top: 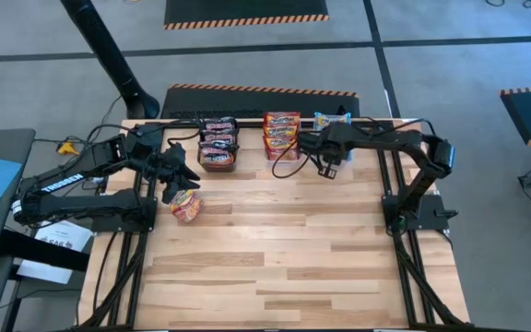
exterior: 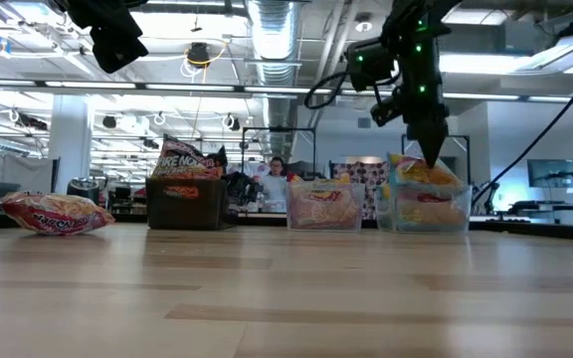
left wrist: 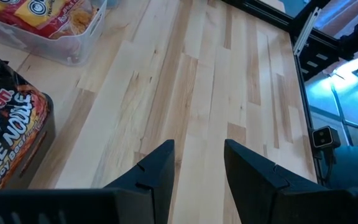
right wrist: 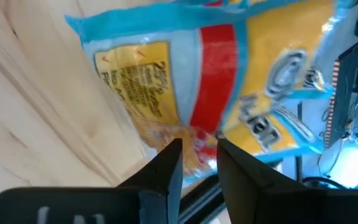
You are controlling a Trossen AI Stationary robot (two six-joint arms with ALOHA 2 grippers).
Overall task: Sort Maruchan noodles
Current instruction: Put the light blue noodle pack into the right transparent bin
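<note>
A light blue-yellow noodle packet [right wrist: 229, 81] lies on top of the right clear bin [exterior: 431, 211] at the table's far edge. My right gripper [right wrist: 199, 165] hangs open just above it, slanting down, with nothing between its fingers. A red-orange packet [top: 187, 205] lies flat on the table at the left. My left gripper [left wrist: 199, 165] hovers open above and beside that packet, holding nothing. Dark packets fill the black bin [top: 218, 148], and red-orange packets fill the middle clear bin [top: 281, 136].
The three bins stand in a row along the far edge of the wooden table [top: 284, 258]. The near half of the table shows bare wood. People and lab furniture show in the room beyond the far edge.
</note>
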